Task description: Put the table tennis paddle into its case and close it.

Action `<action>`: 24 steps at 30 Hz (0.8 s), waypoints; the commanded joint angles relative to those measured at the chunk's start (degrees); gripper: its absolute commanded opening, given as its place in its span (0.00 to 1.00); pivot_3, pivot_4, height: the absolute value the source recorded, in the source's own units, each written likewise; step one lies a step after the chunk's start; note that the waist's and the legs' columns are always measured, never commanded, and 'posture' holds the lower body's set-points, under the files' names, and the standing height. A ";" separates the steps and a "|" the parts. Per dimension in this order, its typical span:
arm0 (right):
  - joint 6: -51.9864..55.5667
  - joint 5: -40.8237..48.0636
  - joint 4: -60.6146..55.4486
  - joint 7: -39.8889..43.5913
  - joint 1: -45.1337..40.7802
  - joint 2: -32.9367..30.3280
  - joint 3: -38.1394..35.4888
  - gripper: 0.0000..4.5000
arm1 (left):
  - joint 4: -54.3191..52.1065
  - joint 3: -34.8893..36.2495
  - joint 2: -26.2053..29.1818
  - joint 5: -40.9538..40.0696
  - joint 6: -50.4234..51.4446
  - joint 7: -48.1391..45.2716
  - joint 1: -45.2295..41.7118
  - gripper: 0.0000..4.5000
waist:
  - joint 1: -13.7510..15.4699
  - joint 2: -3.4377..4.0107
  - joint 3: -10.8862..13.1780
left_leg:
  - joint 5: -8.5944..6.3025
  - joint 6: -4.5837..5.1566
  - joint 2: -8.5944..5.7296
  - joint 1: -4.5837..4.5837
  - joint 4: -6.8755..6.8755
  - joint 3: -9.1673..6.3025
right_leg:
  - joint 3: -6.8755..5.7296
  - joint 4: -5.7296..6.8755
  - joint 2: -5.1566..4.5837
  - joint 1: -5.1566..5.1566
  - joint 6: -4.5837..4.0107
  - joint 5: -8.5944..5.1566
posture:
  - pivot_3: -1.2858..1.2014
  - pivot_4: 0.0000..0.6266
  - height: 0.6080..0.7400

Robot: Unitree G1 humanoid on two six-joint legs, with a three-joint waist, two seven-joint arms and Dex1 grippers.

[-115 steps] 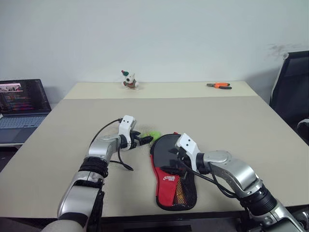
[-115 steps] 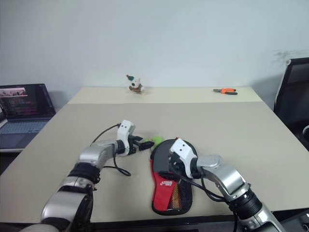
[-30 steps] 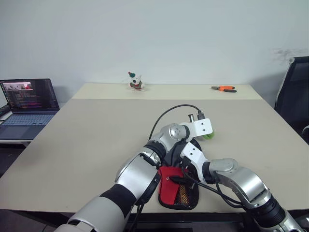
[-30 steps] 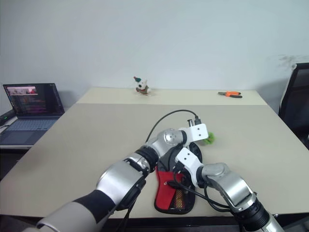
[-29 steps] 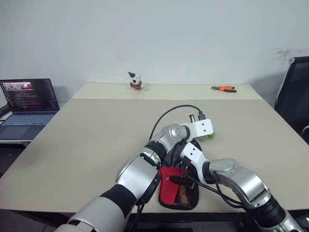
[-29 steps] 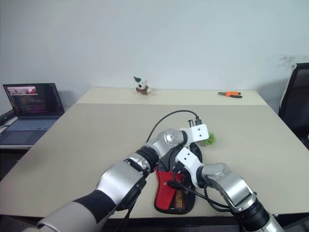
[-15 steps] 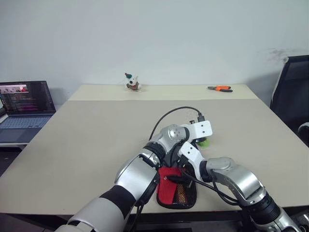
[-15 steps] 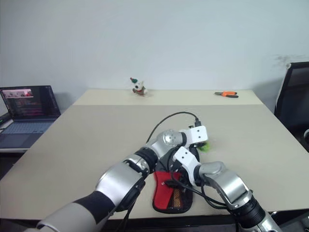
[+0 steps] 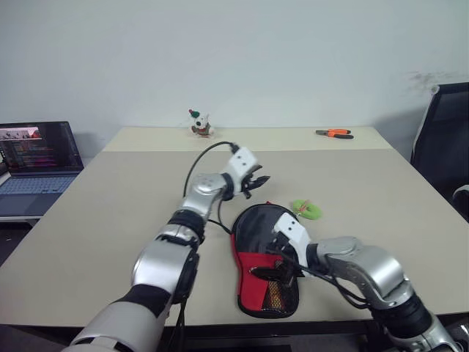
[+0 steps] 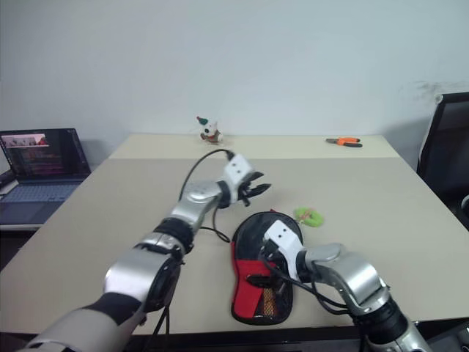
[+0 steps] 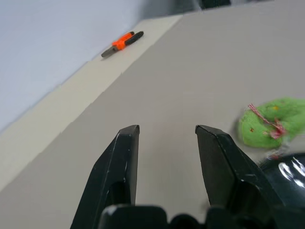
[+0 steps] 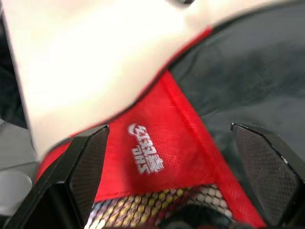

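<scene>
The case (image 9: 262,258) lies flat on the table (image 9: 110,213) near its front edge, directly under the right tool (image 9: 277,270), whose fingers (image 12: 83,167) stand spread wide above the red panel and hold nothing; the case sits between them in the right wrist view, and whether they touch it I cannot tell. The left tool (image 9: 258,181) hangs in the air beyond the rounded top of the case, apart from it, its fingers (image 11: 121,162) parted with a clear gap and empty. The left arm reaches forward over the table with the tool pointing roughly level and to the right; the right arm comes in from the lower right, bent, its tool tilted down onto the case. The case is paddle-shaped and looks only partly zipped, black above, red below with a small white logo (image 12: 145,155) and a mesh pocket. Its green pom-pom pull (image 9: 307,210) lies on the table just right of the rounded end.
</scene>
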 commanded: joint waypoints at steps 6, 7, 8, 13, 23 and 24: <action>-7.83 1.89 1.10 5.10 -5.04 -10.44 -7.37 1.00 | -44.49 -3.15 8.79 -15.62 29.23 -15.47 21.65 0.45 | 1.75 -0.03 0.08 | 0.00 0.00 0.01 -0.24 0.13 -0.30 | -0.18 0.00 -0.06 0.01 -0.03 -0.02 | 0.52 0.24 1.00; -10.84 -0.18 3.21 5.16 -5.18 -11.79 -6.14 1.00 | -45.87 -3.58 9.19 -15.79 30.56 -15.01 22.38 0.45 | 2.06 -0.03 0.08 | 0.00 0.00 -0.03 -0.16 0.15 -0.29 | -0.21 -0.02 -0.08 0.13 -0.03 -0.02 | 0.52 0.24 1.00; -14.91 -3.16 6.11 5.18 -5.34 -13.12 -4.22 1.00 | -46.34 -4.12 9.39 -15.66 31.75 -14.34 22.75 0.45 | 2.20 -0.02 0.07 | -0.01 0.01 -0.07 -0.08 0.15 -0.24 | -0.25 -0.02 -0.08 0.19 -0.03 -0.02 | 0.52 0.24 1.00; -36.28 -18.97 26.01 2.97 -8.69 -14.58 4.60 1.00 | -43.85 -7.64 8.58 -13.77 32.00 -12.51 21.59 0.45 | 1.86 -0.03 0.07 | 0.00 0.02 -0.09 0.07 0.16 0.07 | -0.15 0.03 -0.06 0.22 0.03 0.02 | 0.52 0.24 1.00; -56.84 -31.23 58.95 -0.53 -17.37 -7.88 7.19 1.00 | -32.51 -11.59 4.77 -10.95 26.45 -12.55 15.95 0.45 | 0.84 -0.02 0.07 | 0.01 0.02 -0.02 -0.10 0.10 0.22 | -0.11 -0.05 -0.04 0.05 -0.05 0.01 | 0.52 0.24 1.00; -57.86 -31.81 60.95 -0.68 -17.88 -7.44 7.15 1.00 | -32.07 -11.92 4.56 -10.81 26.08 -12.88 15.76 0.45 | 0.74 -0.02 0.07 | 0.00 0.02 -0.01 -0.08 0.09 0.21 | -0.10 -0.05 -0.04 0.04 -0.05 0.01 | 0.52 0.24 1.00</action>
